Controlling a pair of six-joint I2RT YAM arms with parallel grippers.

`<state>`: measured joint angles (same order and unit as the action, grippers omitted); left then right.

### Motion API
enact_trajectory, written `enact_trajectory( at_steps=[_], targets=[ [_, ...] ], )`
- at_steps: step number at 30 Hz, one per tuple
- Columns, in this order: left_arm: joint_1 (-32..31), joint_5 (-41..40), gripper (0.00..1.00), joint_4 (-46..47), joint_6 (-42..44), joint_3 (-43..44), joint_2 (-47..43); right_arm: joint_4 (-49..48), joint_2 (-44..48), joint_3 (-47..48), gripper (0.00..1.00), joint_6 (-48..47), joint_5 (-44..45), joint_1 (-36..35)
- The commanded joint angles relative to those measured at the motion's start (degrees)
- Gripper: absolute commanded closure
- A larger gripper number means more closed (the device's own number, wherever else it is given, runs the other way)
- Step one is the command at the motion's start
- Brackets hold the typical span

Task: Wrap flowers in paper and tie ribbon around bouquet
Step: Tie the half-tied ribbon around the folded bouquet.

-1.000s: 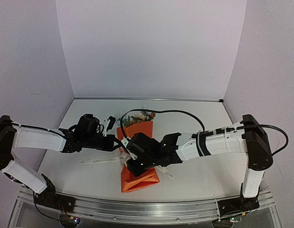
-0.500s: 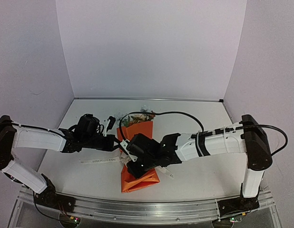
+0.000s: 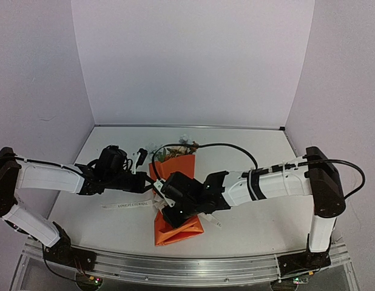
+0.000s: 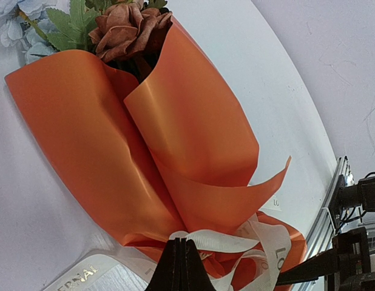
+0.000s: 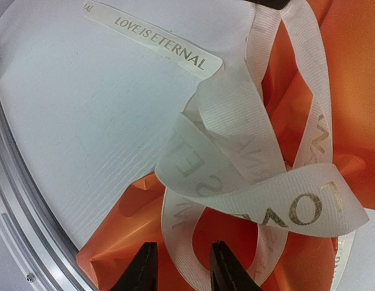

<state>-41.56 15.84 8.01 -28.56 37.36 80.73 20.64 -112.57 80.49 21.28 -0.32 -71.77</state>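
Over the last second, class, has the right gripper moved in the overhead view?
Yes, slightly: the right gripper has crept leftward across the bouquet, which has stayed put.

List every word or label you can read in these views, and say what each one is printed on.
"LOVE IS ETERNAL": ribbon, flat tail, right wrist view.
"LOVE": its raised loop, same view.
"ERNAL", "LO": cut-off fragments on it, left wrist view.
Top view: ribbon print too blurred to read.
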Motion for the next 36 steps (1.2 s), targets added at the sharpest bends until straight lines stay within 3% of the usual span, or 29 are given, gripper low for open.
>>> enact_trajectory(
  at_steps=[1, 12, 21, 27, 36],
  targets=[
    [0.3, 0.0, 1.00, 1.0, 0.1, 1.6, -1.1, 0.0, -1.4, 0.2, 0.72, 0.3, 0.8, 0.0],
    [0.3, -0.4, 1.00, 0.8, -0.1, 1.5, -1.1, -0.1, -1.9, -0.5, 0.76, 0.9, 0.9, 0.0],
    [0.3, -1.2, 1.00, 0.5, -0.7, 1.1, -1.2, 1.2, 3.3, -1.4, 0.99, 3.8, 7.1, 0.5],
    [0.2, -1.7, 1.00, 0.3, -1.8, 0.5, -1.4, 1.6, 9.5, -4.7, 1.00, 6.8, 7.8, 3.0],
    [0.3, -4.4, 1.00, -1.5, -3.4, 0.2, -2.5, 2.3, 10.7, -9.0, 1.00, 8.7, 8.2, 6.8]
  ],
)
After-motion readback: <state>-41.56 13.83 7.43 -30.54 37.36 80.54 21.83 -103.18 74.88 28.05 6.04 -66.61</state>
